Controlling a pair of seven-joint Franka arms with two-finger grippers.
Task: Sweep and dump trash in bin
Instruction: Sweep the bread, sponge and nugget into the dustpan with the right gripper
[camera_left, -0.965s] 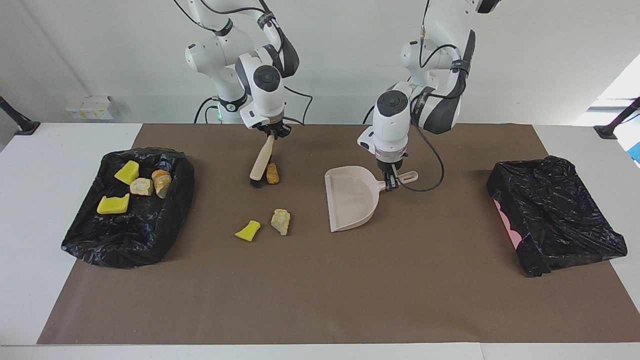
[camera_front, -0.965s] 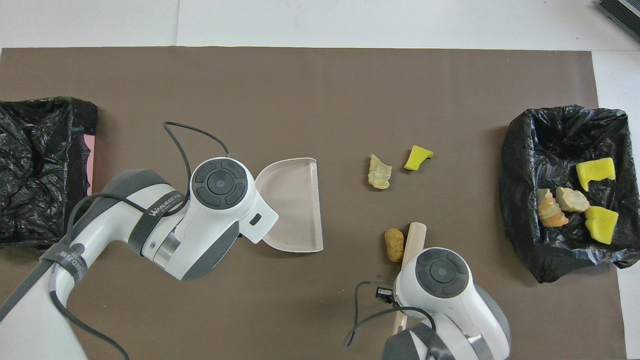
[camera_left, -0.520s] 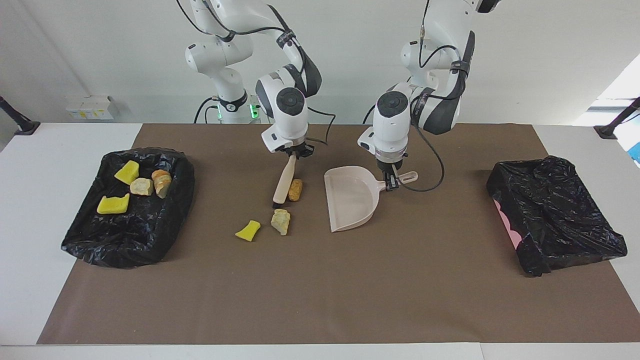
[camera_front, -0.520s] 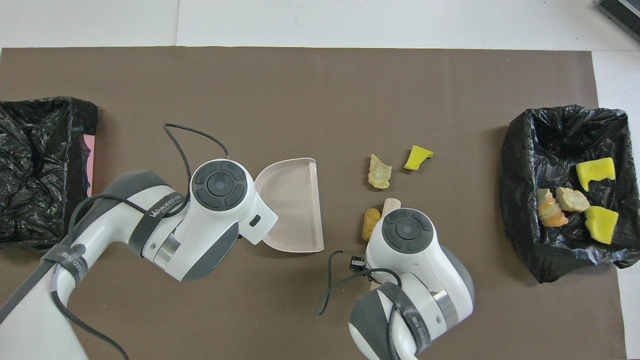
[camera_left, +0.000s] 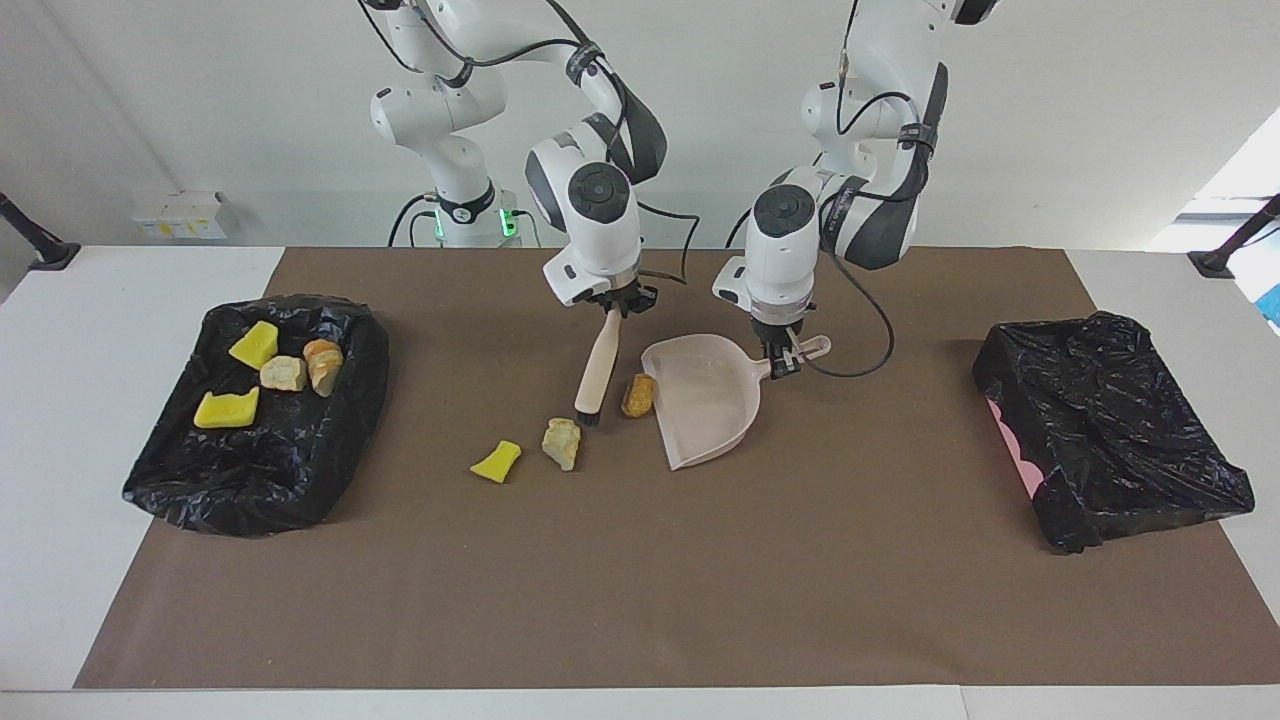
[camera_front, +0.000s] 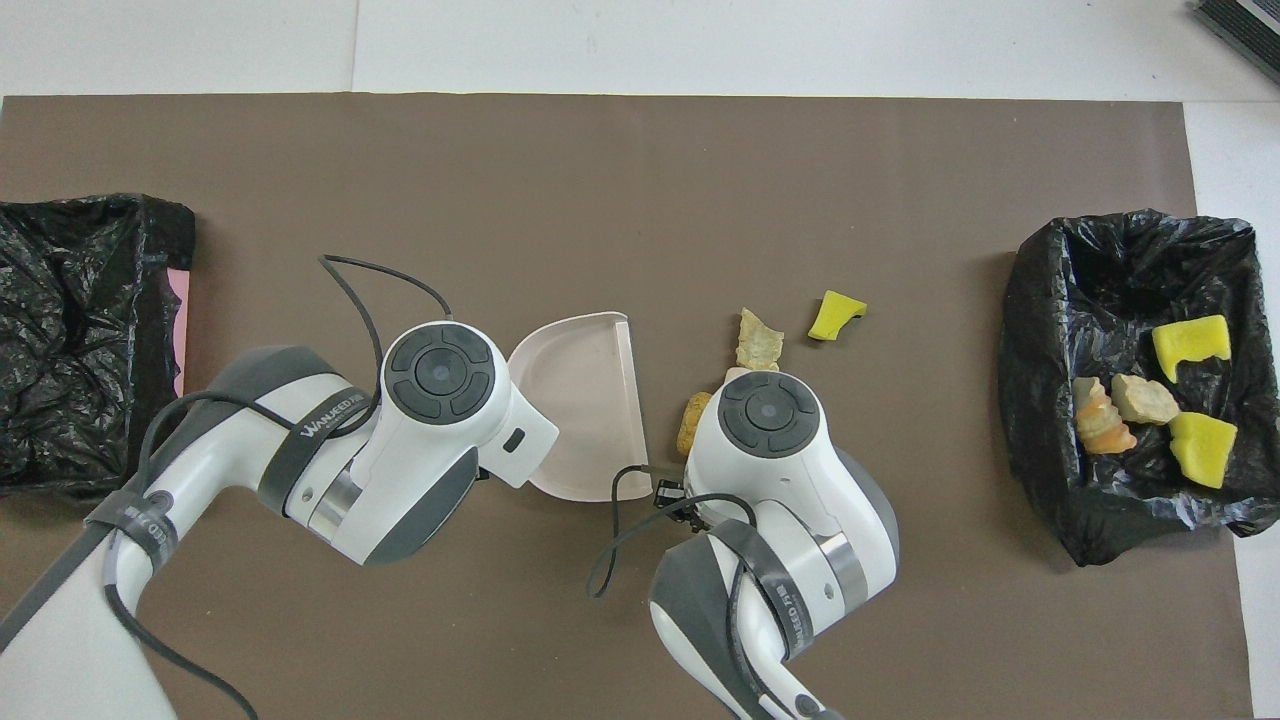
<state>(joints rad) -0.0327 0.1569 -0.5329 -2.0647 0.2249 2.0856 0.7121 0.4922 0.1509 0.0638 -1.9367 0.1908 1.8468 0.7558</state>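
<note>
My right gripper (camera_left: 612, 303) is shut on the handle of the beige brush (camera_left: 598, 368), whose bristles touch the mat. A brown chunk of trash (camera_left: 638, 395) (camera_front: 692, 421) lies between the bristles and the open mouth of the beige dustpan (camera_left: 710, 405) (camera_front: 588, 398). My left gripper (camera_left: 783, 358) is shut on the dustpan's handle. A pale lump (camera_left: 562, 442) (camera_front: 757, 342) and a yellow sponge piece (camera_left: 497, 462) (camera_front: 835, 313) lie on the mat farther from the robots than the brush. In the overhead view both wrists hide the fingers.
A black-bagged bin (camera_left: 330, 440) (camera_front: 1040, 330) at the right arm's end of the table holds several yellow and tan scraps. A second black-bagged bin (camera_left: 1110, 430) (camera_front: 80, 330) with a pink side sits at the left arm's end. A brown mat (camera_left: 640, 580) covers the table.
My right gripper has swept the brush toward the left arm's end, pushing the brown chunk up to the dustpan's mouth. The dustpan has turned slightly; the other scraps lie still.
</note>
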